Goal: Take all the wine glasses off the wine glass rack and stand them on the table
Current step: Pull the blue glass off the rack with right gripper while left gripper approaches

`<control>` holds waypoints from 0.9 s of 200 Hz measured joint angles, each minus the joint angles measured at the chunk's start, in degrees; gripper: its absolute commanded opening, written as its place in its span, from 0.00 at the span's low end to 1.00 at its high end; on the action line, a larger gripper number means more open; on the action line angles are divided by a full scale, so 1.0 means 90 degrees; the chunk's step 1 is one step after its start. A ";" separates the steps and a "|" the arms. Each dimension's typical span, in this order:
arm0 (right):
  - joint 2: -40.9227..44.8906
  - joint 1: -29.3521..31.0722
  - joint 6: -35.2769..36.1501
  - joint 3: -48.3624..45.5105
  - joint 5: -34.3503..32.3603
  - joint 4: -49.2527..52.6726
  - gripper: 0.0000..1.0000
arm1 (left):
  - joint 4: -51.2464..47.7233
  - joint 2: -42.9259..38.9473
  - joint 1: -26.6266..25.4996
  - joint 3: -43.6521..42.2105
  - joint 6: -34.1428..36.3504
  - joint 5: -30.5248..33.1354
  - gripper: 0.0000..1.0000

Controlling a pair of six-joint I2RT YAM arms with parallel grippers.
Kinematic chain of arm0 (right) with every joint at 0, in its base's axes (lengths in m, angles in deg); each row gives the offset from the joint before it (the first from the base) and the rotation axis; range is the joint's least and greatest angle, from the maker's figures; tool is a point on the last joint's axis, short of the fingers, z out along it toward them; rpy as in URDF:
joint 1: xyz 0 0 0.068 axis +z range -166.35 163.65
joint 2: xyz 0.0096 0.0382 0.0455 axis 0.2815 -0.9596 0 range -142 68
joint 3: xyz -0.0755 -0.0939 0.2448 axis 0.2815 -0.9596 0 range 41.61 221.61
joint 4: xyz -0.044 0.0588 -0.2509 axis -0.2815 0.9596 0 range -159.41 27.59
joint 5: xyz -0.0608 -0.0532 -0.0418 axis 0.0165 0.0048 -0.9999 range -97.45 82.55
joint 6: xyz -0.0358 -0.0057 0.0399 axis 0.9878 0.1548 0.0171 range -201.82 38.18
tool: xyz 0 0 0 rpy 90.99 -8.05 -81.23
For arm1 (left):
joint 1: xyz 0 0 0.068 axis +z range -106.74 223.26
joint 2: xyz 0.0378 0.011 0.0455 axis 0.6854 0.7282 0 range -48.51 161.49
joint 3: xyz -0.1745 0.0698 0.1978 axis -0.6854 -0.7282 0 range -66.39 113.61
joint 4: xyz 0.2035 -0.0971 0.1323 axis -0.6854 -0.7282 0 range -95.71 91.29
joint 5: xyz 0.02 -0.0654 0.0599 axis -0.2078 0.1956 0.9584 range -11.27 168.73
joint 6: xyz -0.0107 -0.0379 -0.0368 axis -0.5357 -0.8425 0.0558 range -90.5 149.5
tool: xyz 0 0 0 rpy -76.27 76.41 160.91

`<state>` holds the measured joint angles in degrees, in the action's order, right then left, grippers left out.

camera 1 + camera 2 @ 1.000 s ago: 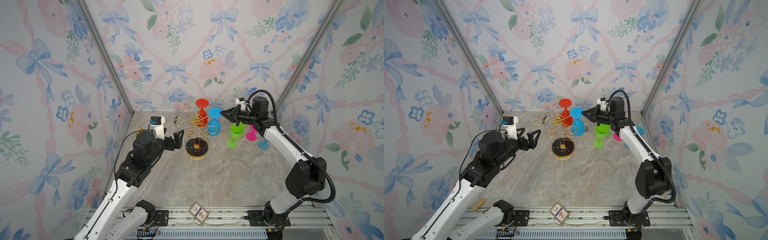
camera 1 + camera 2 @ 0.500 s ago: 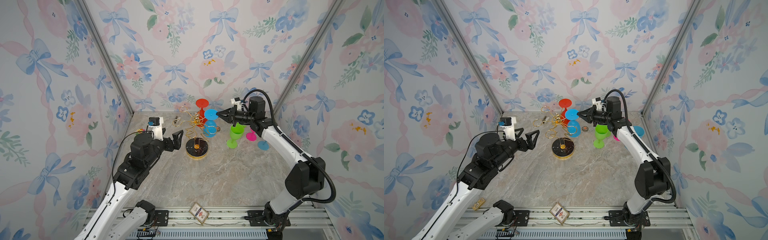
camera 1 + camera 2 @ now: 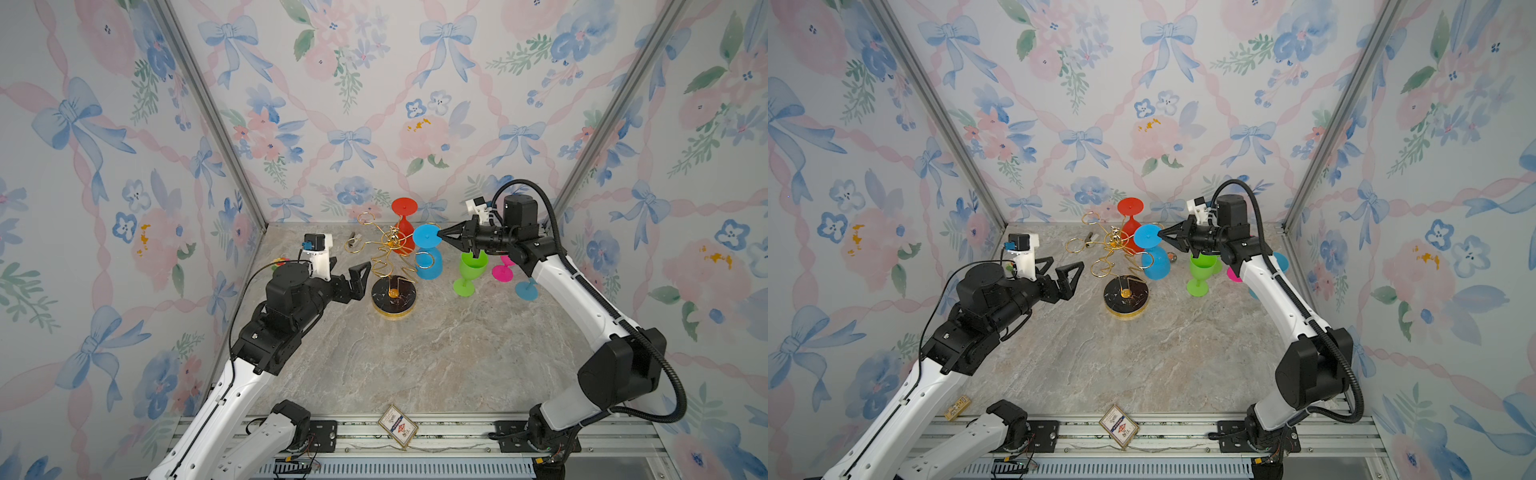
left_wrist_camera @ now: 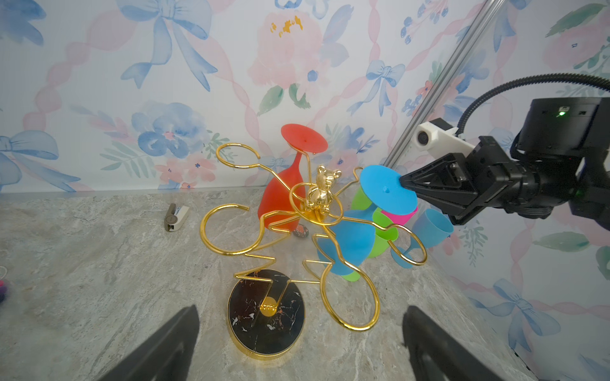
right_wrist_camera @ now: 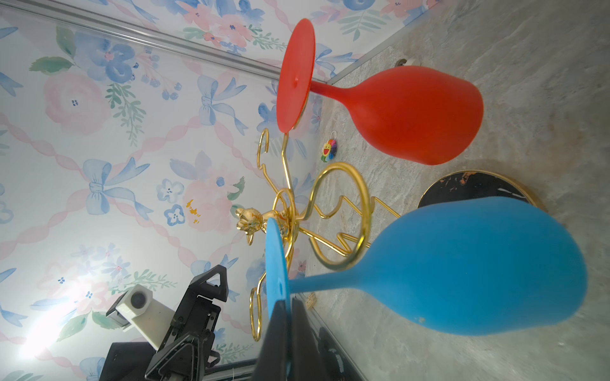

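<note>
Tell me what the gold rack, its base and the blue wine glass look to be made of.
Wine glass rack: polished gold-toned metal wire, judging by its mirror-like glints. Base: black marble-look stone or resin, with white veins and a gold rim. Blue wine glass: probably plastic or silicone, since it is opaque, matte and not see-through.

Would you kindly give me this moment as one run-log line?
right gripper: shut on blue wine glass foot | glass: inverted at wine glass rack, release unclear | left gripper: open, empty, near rack base
</note>
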<state>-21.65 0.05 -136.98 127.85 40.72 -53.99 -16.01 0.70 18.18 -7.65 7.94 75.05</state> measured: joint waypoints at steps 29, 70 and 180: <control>0.0372 -0.0112 0.0151 -0.0097 0.0005 0.0187 0.00 | -0.0005 0.0073 0.0000 0.0066 -0.0002 -0.0199 0.98; 0.0906 -0.0376 0.0357 -0.0449 -0.0034 0.0544 0.00 | 0.0000 0.0233 0.0000 0.0364 -0.0024 -0.0617 0.98; 0.1989 -0.0447 0.2548 -0.0398 -0.1064 0.2824 0.00 | 0.0287 0.0750 0.0000 0.0821 -0.0600 -0.2110 0.96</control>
<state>-3.75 -3.97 -114.05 124.26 31.14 -28.57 -13.43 7.45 18.18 -0.26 2.54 56.05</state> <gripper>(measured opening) 0.046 0.965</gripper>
